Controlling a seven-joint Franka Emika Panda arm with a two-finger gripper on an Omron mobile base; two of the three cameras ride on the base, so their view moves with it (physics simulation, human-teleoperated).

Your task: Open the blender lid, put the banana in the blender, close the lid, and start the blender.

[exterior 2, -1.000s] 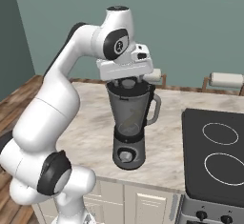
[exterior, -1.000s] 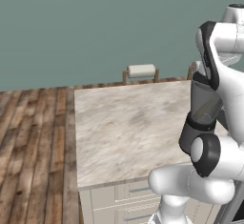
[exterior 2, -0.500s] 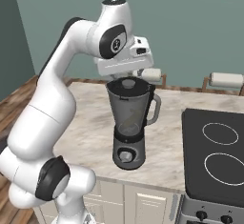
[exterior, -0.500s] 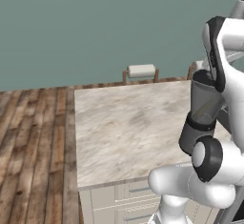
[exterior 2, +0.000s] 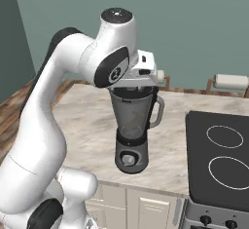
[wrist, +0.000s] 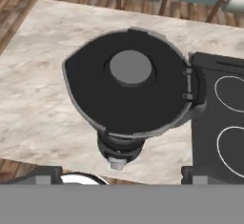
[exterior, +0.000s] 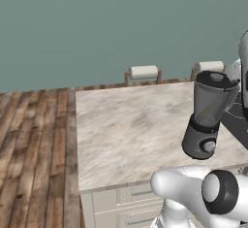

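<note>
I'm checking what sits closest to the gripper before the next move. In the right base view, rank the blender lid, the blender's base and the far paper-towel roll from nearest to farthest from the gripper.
1. The blender lid, directly beneath the open gripper.
2. The blender's base, lower down on the counter.
3. The paper-towel roll, far right, by the wall.

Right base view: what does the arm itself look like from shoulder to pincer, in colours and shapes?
The arm is a chain of rounded glossy white shells with dark grey to black bands and round caps at the joints. One cap on top is speckled dark grey. The hand is a boxy white block with small dark slots. In the hand view the pincer has two small dark grey fingertips. No cables are visible.
</note>
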